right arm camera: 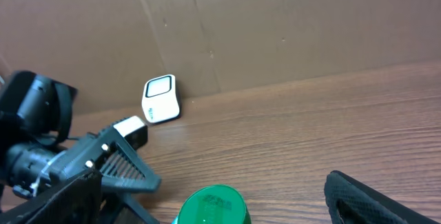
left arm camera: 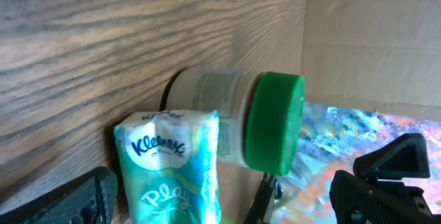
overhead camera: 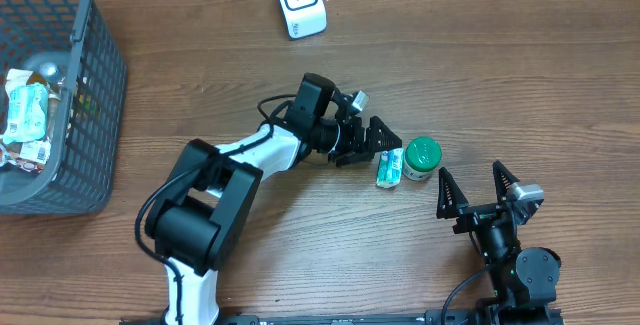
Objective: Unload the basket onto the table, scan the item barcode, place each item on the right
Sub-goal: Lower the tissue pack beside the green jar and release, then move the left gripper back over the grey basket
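- My left pincer: jaws spread wide, grasping nothing.
- Kleenex tissue pack lies on the table just off my left fingertips, right beside the green-lidded jar.
- My right pincer: also wide open and empty, near the jar.
- Scanner sits at the far table edge, well apart from the pack.
- Basket is at far left.

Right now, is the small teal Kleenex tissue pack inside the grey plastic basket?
No, the Kleenex tissue pack lies on the wooden table beside the green-lidded jar.
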